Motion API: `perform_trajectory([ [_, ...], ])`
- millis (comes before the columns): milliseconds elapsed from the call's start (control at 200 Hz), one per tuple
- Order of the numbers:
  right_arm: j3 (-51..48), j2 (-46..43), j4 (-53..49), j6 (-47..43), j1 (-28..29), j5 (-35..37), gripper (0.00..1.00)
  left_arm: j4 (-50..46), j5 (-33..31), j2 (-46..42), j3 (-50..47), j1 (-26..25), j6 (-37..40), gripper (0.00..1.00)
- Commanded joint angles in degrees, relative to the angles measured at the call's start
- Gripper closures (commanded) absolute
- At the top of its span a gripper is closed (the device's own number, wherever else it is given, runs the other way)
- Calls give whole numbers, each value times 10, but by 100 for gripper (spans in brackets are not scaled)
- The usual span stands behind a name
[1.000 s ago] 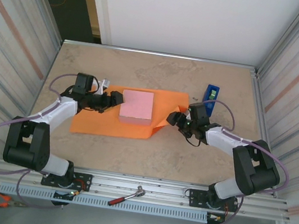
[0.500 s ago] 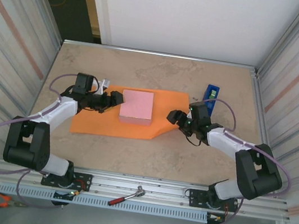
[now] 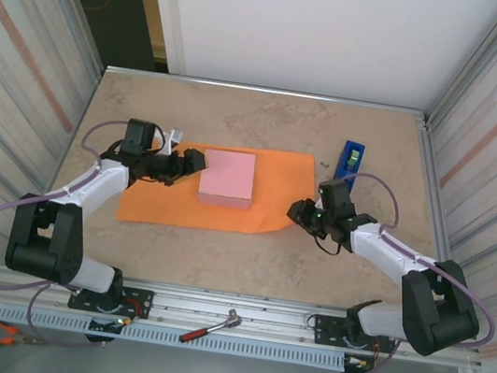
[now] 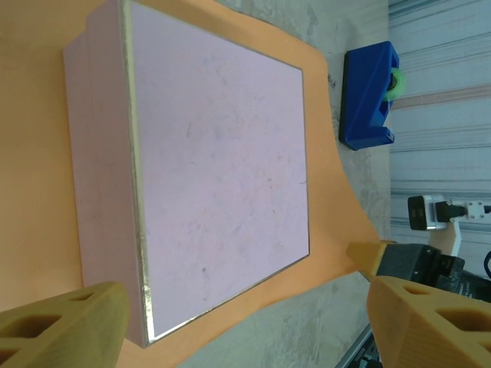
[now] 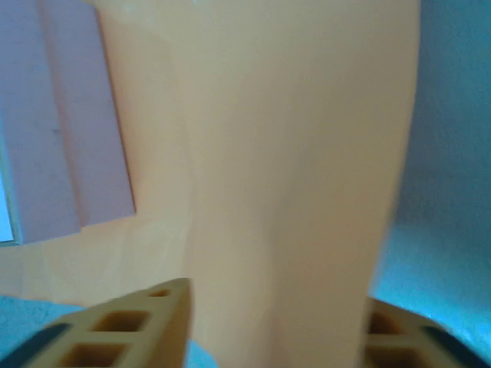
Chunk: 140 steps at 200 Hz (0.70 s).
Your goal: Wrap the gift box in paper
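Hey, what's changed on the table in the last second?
The right gripper slid back toward the near edge and is still closing on the paper at its right edge; that corner eased back outward. The left gripper, open beside the gift box, and the blue tape dispenser stayed put.

one pink gift box [image 3: 228, 177], one orange paper [image 3: 169, 207], one tape dispenser [image 3: 351, 157], one ratchet [image 3: 212, 327], one pliers [image 3: 3, 332]

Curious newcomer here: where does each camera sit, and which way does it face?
Top external: above and behind the arms, looking down on the table; both arms show.
Left wrist: on the left arm, facing across the gift box towards the blue tape dispenser; left gripper open.
Right wrist: on the right arm, close on the paper; right gripper flanks it.
All share gift box and paper.
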Motion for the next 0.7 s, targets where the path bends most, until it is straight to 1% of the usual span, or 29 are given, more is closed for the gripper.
perform_trajectory([
  [0, 51, -2, -50, -30, 20, 6, 83, -3, 20, -3, 19, -5, -5, 18],
  [50, 75, 10, -63, -39, 35, 7, 93, -6, 20, -5, 23, -8, -6, 19],
  [115, 114, 32, -77, -52, 61, 6, 97, -11, 18, -5, 30, -15, -7, 18],
  [281, 218, 100, -105, -82, 134, 1, 97, -21, 11, -2, 55, -35, -17, 19],
  [406, 269, 136, -112, -102, 175, -14, 96, -35, 0, 6, 86, -54, -21, 19],
  [551, 284, 151, -98, -114, 200, -41, 96, -45, -13, 23, 114, -72, -27, 19],
  [696, 285, 153, -93, -118, 210, -48, 95, -49, -24, 49, 137, -91, -28, 18],
])
